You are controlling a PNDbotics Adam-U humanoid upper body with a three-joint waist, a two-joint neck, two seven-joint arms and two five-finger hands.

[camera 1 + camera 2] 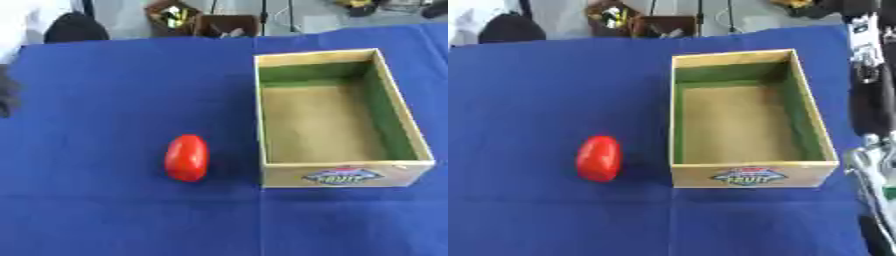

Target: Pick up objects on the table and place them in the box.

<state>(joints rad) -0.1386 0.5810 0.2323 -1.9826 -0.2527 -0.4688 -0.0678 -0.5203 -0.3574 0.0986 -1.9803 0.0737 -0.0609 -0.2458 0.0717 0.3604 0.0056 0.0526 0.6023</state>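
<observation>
Blue cloth covers the counter (105, 210) from edge to edge. One red oval object (186, 157) lies toward the near edge, just beside the left wall of one wooden box (346, 177), apart from it; the box holds nothing. Risk, as I judge it: the object looks rounded and smooth (likely to roll), so a glancing touch could send it off toward the near edge, or catch the box rim on the way in. Right arm parts show at the right edge; whether its fingers are open or closed I cannot tell. Left hand is partly visible at the left edge.
</observation>
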